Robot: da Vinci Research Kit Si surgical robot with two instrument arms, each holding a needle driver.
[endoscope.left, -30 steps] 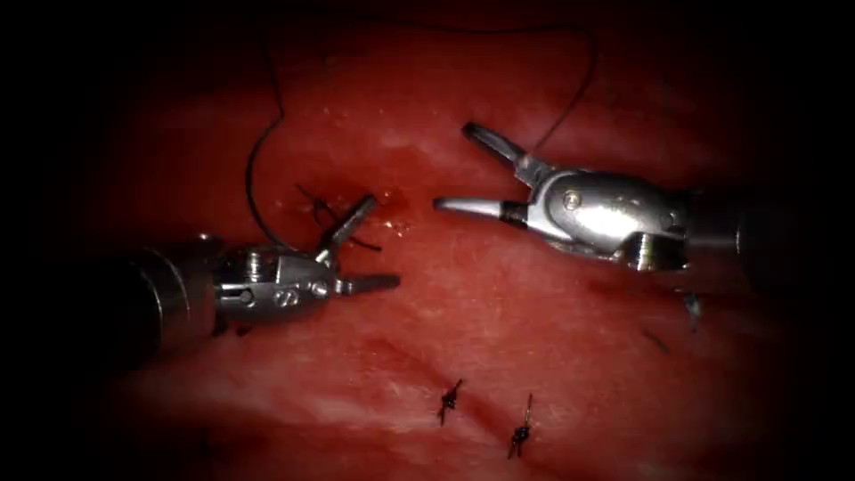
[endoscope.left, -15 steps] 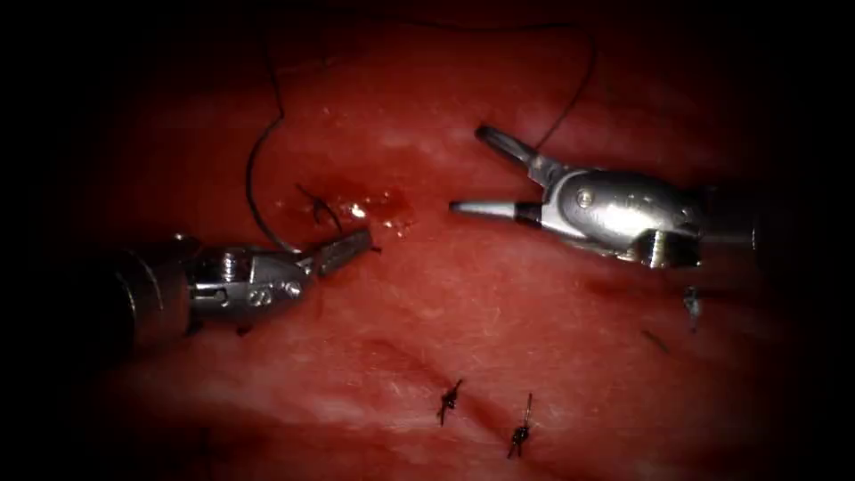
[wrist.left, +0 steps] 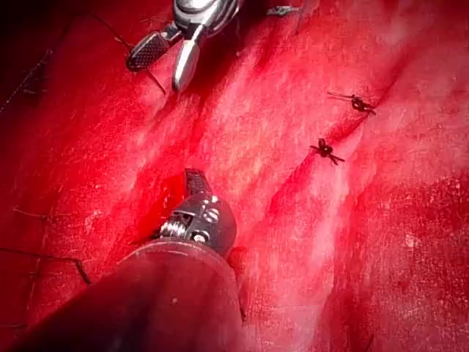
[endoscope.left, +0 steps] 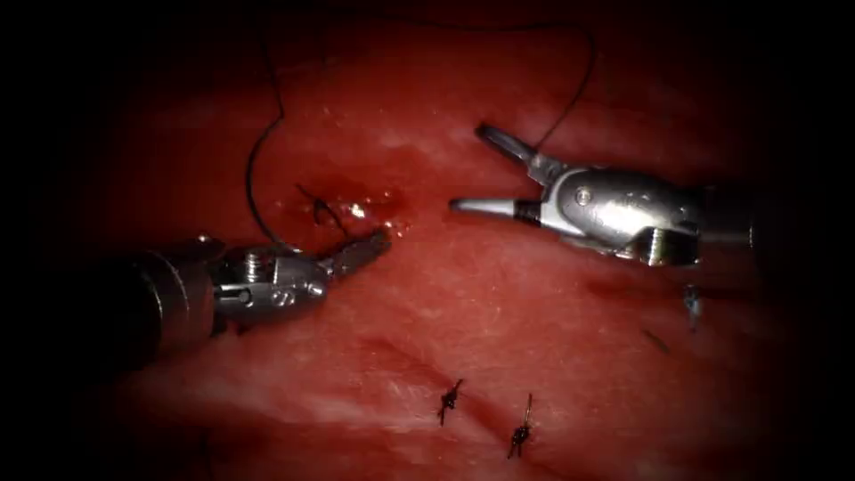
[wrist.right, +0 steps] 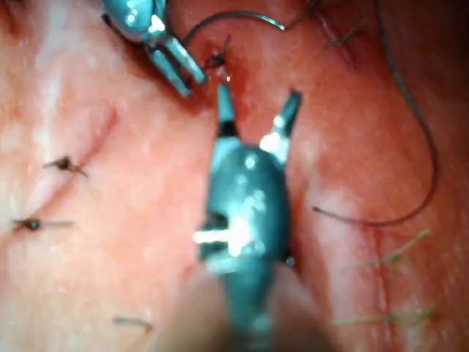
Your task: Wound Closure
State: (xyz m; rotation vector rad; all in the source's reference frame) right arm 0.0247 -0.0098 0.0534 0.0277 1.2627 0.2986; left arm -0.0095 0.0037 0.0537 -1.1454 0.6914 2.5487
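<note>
The left tool [endoscope.left: 361,252] is closed on the thread [endoscope.left: 258,169] just beside the knot [endoscope.left: 321,211] at the cut. The right tool [endoscope.left: 476,169], jaws wide open, holds nothing. A curved needle is visible. Judged from this, gentle, even tension would spare the tissue [endoscope.left: 499,312].

Surgical training lab: pork tissue [endoscope.left: 499,303] w/ stitched knots [endoscope.left: 451,401], no patient.
</note>
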